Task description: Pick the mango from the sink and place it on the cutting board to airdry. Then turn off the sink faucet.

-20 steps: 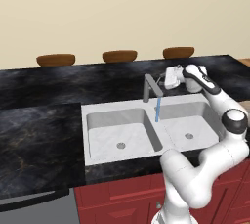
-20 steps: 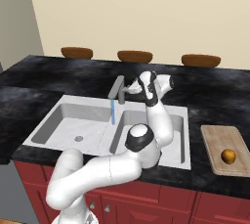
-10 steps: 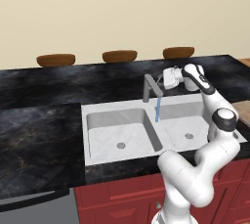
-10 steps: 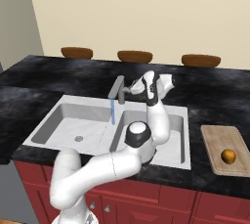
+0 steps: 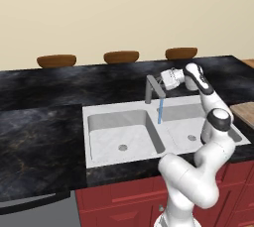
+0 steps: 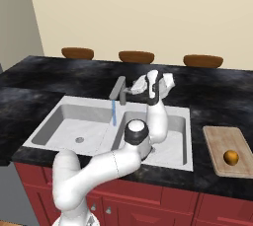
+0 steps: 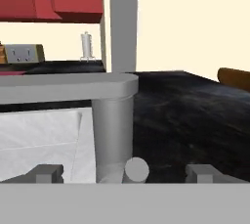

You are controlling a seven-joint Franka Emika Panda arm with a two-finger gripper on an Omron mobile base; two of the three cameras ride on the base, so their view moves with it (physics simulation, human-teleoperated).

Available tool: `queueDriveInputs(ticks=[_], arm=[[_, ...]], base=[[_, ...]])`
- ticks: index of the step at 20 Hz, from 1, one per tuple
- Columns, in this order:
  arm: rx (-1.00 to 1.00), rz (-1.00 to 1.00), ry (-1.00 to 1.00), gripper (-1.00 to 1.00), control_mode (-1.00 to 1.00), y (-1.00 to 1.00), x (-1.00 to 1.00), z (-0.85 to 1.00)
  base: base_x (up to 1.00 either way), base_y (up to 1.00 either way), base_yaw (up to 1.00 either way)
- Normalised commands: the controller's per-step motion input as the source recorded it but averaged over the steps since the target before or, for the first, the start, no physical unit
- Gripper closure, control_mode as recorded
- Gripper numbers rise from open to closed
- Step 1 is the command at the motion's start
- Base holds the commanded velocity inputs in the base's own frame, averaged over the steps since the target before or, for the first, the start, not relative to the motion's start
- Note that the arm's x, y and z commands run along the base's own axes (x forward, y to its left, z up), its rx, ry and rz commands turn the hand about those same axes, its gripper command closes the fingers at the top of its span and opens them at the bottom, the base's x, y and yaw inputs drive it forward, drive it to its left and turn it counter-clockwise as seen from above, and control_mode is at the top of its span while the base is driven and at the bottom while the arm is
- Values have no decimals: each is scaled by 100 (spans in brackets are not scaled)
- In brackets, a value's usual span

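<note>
Mango (image 6: 231, 157) sat on the cutting board (image 6: 221, 142), right of the sink (image 6: 64, 121). Water stream (image 5: 159, 111) ran from the sink faucet (image 5: 153, 88) into the basin. Gripper (image 7: 124, 173) was at the faucet post, fingers (image 7: 47, 172) spread wide either side of the round lever tip (image 7: 136, 169), not clamped on it. Three brown stool backs stood behind the counter.

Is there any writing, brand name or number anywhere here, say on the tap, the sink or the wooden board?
None can be read.
The tap, sink and wooden board are plain.
The toaster in the hand view bears no text I can make out.
</note>
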Motion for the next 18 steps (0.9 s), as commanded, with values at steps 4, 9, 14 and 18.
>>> queueDriveInputs(ticks=[4,9,14,18], arm=[[-1,18,7,-100,-100,100,0,20],[-8,17,1,-100,-100,100,-17,29],[-10,16,-12,-100,-100,47,-34,2],[-8,12,-17,-100,-100,-5,-32,0]], base=[[0,0,0],[0,0,0],[0,0,0],[0,0,0]])
